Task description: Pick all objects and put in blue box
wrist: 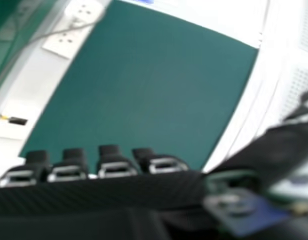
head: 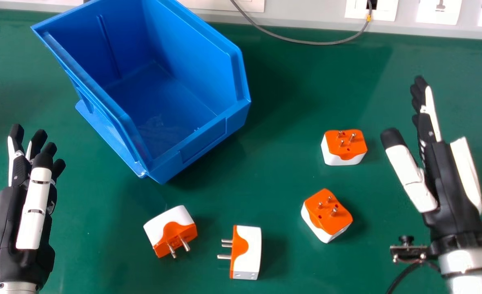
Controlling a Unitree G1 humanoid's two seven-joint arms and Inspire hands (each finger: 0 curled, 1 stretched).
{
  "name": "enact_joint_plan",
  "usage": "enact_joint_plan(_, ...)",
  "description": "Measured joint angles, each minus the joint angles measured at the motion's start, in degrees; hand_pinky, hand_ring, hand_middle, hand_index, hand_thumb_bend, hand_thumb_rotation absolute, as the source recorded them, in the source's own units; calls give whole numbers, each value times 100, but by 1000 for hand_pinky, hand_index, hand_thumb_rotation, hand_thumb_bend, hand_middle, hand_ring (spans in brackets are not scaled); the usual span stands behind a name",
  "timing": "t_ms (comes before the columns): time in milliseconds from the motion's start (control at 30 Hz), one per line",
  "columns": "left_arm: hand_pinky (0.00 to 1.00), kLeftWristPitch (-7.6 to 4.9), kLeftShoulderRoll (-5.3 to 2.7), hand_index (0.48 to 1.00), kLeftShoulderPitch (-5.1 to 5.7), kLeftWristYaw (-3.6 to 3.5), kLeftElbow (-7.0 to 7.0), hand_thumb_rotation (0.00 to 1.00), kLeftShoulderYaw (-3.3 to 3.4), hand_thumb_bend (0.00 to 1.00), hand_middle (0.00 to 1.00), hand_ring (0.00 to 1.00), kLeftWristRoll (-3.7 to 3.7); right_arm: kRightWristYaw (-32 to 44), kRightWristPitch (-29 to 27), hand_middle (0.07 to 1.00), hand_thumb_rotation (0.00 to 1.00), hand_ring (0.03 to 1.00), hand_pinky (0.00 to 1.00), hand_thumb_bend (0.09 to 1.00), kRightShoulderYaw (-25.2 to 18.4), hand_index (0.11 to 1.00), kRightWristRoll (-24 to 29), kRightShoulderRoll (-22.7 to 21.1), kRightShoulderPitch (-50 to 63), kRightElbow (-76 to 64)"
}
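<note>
Well, past the head view's eight o'clock the left hand [head: 10, 222] is showing relaxed fingers, the blue box [head: 202, 143] is sitting toward ten, four plug adapters [head: 249, 251] are lying at seven, six, four and three, and farther out the right hand [head: 449, 181] is showing straight fingers.

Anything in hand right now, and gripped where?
Nothing held: left hand and right hand are both open, and all four adapters sit on the green table.

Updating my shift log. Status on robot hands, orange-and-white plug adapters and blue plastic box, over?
Left robot hand, right robot hand: open, empty. Four adapters on green table, none in box. Thin grey cable beyond, clear of adapters.
</note>
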Motion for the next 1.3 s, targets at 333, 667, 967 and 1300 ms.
enact_joint_plan(333,956,-9,0,972,-53,38,18,785,5,378,1000,991,111,658,1084,1000,711,1000,952,451,-10,1000,-355,-906,-789,-39)
enact_joint_plan(667,950,-15,2,970,-120,53,75,790,11,404,1000,989,194,1267,1739,1000,600,1000,946,476,271,1000,-656,-1465,-1377,127)
enact_joint_plan(967,939,-26,-2,968,-114,47,133,783,47,410,1000,985,195,2002,1624,1000,426,1000,954,510,640,1000,-754,-2149,-1967,669)
enact_joint_plan(1300,932,-31,-23,968,-106,8,126,769,50,394,1000,983,191,2399,1640,1000,353,1000,955,514,852,1000,-1022,-2536,-2250,743)
